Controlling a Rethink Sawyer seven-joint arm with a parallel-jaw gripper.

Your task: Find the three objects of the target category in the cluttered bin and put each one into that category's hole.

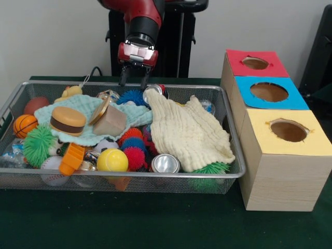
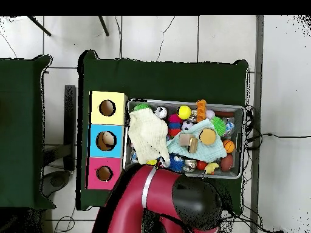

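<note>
Sitting on a green table (image 1: pixel 155 228), the cluttered bin (image 1: pixel 129 176), a wide wire-mesh tray, holding at its near edge a yellow ball (image 1: pixel 112 160) and a silver can (image 1: pixel 165 164). Lying further back, a cream cloth (image 1: pixel 189 132) on the right, a toy burger (image 1: pixel 67 120) on a mint cloth (image 1: pixel 88 111) on the left. Standing just right of the bin, three wooden boxes: yellow (image 1: pixel 288 129) nearest, blue (image 1: pixel 270 92), red (image 1: pixel 255 63) farthest. Hanging over the bin's far edge, the gripper (image 1: pixel 134 79), fingers spread apart, grasping nothing.
</note>
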